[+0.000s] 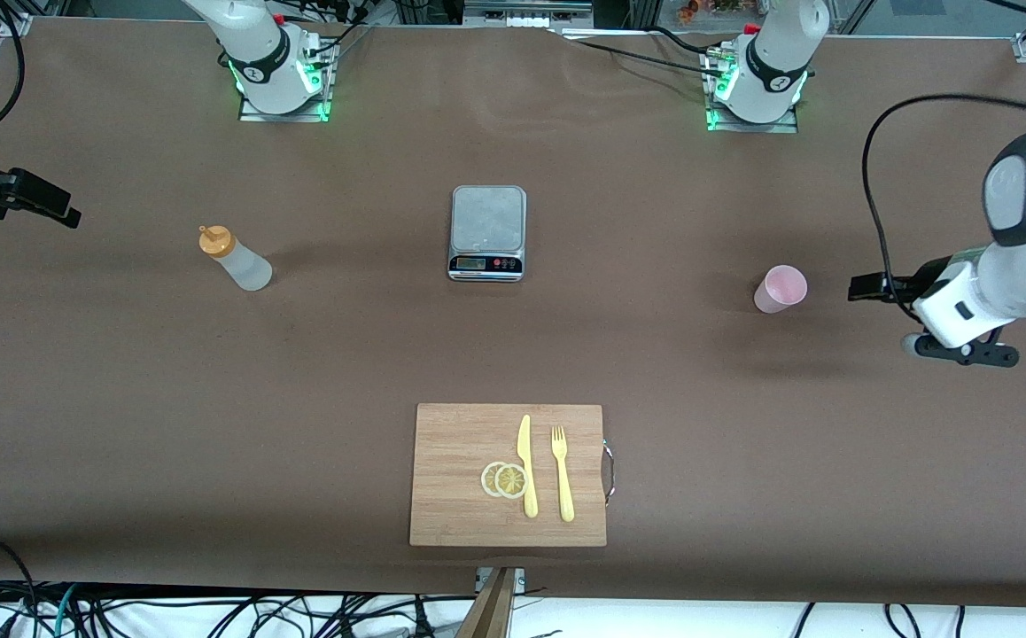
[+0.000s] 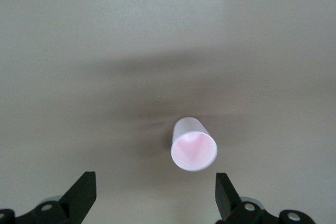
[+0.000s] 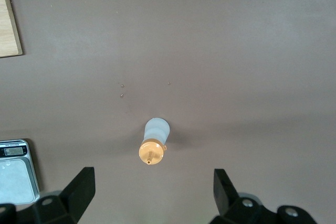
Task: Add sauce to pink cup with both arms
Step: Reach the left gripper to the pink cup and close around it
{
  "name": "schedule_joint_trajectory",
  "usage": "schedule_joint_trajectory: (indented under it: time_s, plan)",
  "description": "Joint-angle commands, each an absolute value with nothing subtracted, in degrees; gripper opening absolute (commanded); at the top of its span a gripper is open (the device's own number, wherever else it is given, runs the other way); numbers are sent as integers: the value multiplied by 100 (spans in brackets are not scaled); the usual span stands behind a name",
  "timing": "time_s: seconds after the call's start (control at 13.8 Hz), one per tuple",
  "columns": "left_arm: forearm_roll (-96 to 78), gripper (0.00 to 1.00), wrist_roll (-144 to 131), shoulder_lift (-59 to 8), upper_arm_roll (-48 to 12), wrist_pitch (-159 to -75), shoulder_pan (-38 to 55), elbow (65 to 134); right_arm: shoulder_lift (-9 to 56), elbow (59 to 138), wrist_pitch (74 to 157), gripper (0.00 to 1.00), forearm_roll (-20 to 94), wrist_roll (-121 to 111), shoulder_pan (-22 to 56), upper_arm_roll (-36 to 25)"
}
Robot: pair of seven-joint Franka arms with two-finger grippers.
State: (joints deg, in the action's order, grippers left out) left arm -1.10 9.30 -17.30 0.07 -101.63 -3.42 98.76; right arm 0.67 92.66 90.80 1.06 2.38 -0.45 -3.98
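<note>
The sauce bottle (image 1: 237,257), frosted white with an orange-tan cap, stands upright toward the right arm's end of the table. It also shows in the right wrist view (image 3: 153,145). My right gripper (image 1: 57,208) is up in the air beside it, apart from it, open and empty (image 3: 152,195). The pink cup (image 1: 780,289) stands upright and empty toward the left arm's end. It also shows in the left wrist view (image 2: 194,150). My left gripper (image 1: 867,288) is up in the air beside the cup, not touching it, open and empty (image 2: 155,198).
A silver scale (image 1: 488,221) sits mid-table between bottle and cup; its corner shows in the right wrist view (image 3: 16,174). A wooden cutting board (image 1: 451,443) lies nearer the front camera, with a yellow knife (image 1: 527,465), a fork (image 1: 563,474) and lemon slices (image 1: 504,479).
</note>
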Motion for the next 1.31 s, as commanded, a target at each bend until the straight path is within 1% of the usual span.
schedule_joint_trajectory:
  time_s: [0.0, 0.29, 0.51, 0.65, 0.95, 1.24]
  plan:
    - [-123, 99, 1107, -1521, 9, -10800, -413, 10685, 35, 9272, 9035, 100, 167, 272, -35, -396]
    - [-167, 99, 1099, -1310, 96, -11468, -352, 11591, 35, 9272, 9035, 100, 176, 272, -35, -396]
    - [-184, 99, 1099, -1152, 105, -11837, -334, 12066, 35, 9272, 9035, 100, 176, 255, -35, -396]
    - [-185, 99, 1099, -1072, 105, -12276, -316, 12417, 35, 9272, 9035, 100, 176, 194, -35, -396]
    - [-202, 98, 1081, -1055, 167, -12980, -299, 12954, 35, 9272, 9035, 100, 176, 176, -35, -396]
    - [-211, 97, 915, -1072, 167, -13262, -167, 13122, 35, 9272, 9035, 100, 176, 176, -35, -396]
